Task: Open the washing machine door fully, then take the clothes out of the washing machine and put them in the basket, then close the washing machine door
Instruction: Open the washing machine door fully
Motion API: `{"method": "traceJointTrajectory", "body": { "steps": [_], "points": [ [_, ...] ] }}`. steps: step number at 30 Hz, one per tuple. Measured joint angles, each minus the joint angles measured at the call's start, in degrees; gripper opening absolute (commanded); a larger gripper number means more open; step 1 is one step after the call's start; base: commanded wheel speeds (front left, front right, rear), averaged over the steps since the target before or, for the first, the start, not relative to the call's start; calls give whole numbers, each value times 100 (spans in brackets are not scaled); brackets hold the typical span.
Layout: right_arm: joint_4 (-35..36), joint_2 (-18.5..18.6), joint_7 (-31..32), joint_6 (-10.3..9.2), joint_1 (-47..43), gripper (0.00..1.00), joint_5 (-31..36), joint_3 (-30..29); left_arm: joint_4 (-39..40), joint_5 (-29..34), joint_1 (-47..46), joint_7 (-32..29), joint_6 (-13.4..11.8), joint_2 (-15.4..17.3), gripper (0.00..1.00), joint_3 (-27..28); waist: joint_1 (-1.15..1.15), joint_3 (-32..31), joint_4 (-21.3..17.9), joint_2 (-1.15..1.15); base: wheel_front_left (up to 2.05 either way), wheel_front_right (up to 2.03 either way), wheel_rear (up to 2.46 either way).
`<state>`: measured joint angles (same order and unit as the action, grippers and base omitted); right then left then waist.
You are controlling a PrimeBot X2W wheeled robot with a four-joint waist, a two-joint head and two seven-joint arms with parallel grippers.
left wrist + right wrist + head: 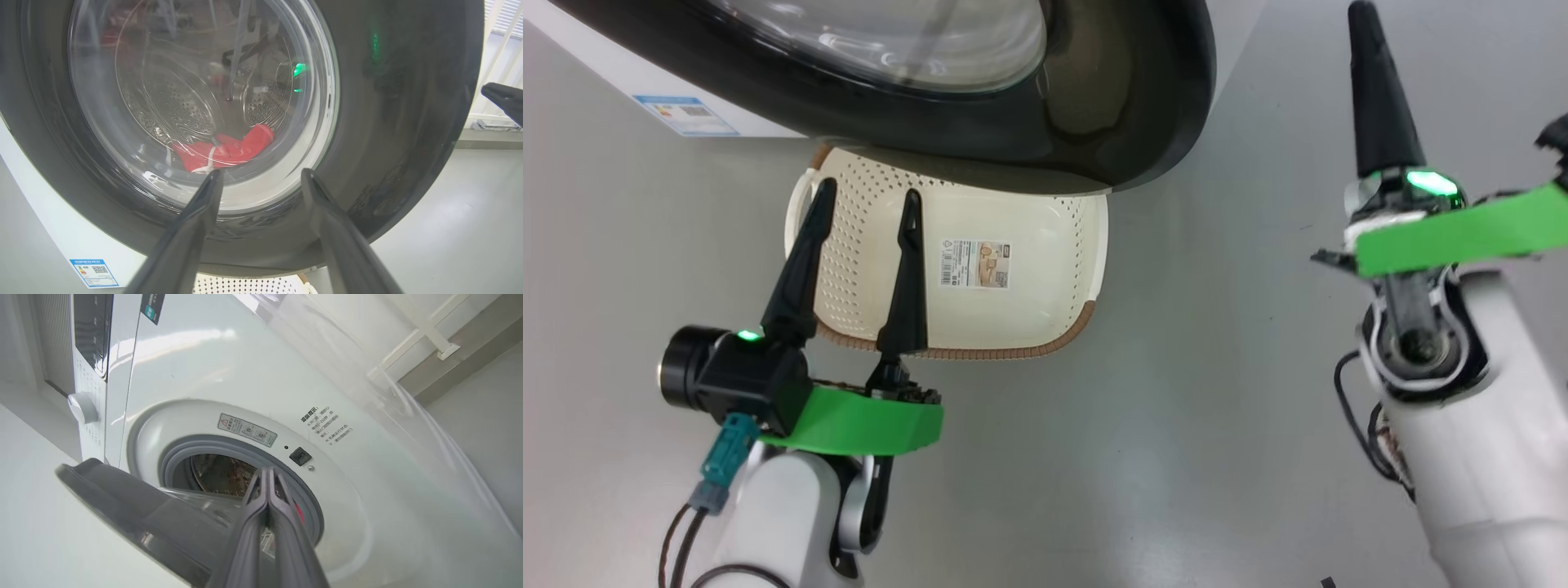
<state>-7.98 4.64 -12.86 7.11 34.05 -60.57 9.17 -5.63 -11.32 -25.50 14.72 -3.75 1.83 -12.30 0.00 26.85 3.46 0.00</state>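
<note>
The washing machine door (1127, 106), black-rimmed with a glass bowl, stands partly open and overhangs the cream basket (1045, 278) on the floor. In the left wrist view the red clothes (229, 151) lie in the drum, seen through the door (408, 122) glass. My left gripper (869, 190) is open above the basket's left half and points at the door's lower rim (261, 173), holding nothing. My right gripper (1365, 24) is shut and empty, to the right of the door. In the right wrist view it (267, 470) points at the washing machine (229, 367) opening, beside the door's edge (122, 506).
Grey floor (1176, 425) spreads around the basket and between my arms. A blue label (686, 114) marks the machine's white front low on the left. A control knob (83, 408) sits on the machine's panel. A wall base (449, 371) runs behind the machine.
</note>
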Motion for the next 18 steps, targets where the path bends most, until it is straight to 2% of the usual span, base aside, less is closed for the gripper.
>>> {"method": "traceJointTrajectory", "body": {
  "steps": [3, 6, 12, 18],
  "points": [
    [-47, 90, 452, 0, 304, 0, -1209, -29, -1, 1, -8, 0, 0, -1, 100, -25, 0, 42, 17, 0, 0, 0, 0],
    [-224, 131, 1085, -1, 572, 0, -2124, -82, 1, 1, -16, 0, -1, 0, 100, -35, 0, 86, 35, 0, 0, 0, 0],
    [-675, 307, 2555, -1, 1211, 0, -3349, -66, 8, 0, -22, 0, -33, 0, 100, -46, 0, 167, 54, 0, 0, 0, 0],
    [-1517, 478, 3788, -2, 1790, 0, -4333, -75, 8, -32, -33, 0, -51, 0, 100, -90, 0, 215, 76, 0, 0, 0, 0]
  ]
}}
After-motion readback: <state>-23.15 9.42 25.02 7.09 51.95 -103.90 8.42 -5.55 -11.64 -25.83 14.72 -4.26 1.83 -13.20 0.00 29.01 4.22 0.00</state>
